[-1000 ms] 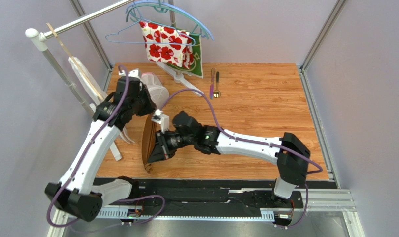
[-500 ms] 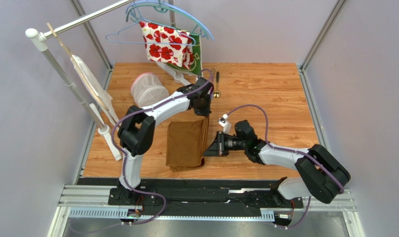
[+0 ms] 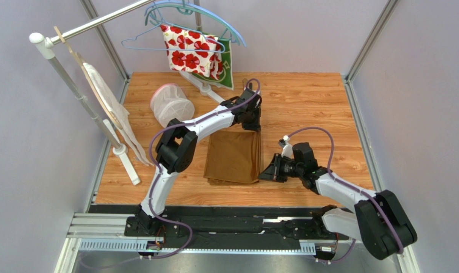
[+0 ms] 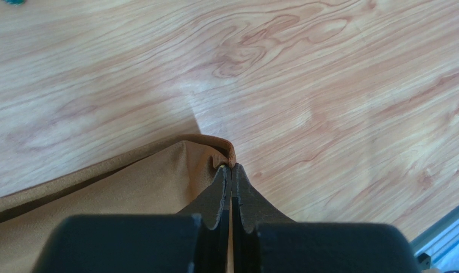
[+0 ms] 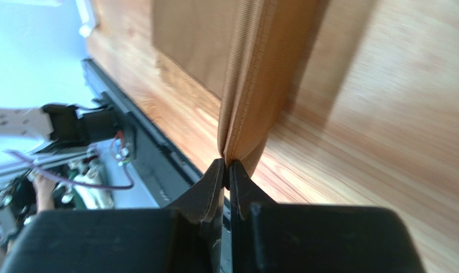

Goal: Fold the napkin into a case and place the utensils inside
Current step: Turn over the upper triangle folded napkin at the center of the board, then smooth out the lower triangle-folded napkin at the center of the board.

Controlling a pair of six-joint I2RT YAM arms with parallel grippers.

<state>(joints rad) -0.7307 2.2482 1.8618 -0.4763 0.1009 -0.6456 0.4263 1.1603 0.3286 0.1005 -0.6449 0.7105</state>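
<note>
Your left fingers (image 4: 217,199) are clamped on the 12 o'clock end of the napkin (image 3: 233,157)'s right edge, and your right fingers (image 5: 211,187) are clamped near its 6 o'clock end. The cloth lies at 9 o'clock from both.

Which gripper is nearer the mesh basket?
Left. The left gripper grips the napkin's far corner, right of the mesh basket; the right gripper grips its near corner, farther away.
</note>
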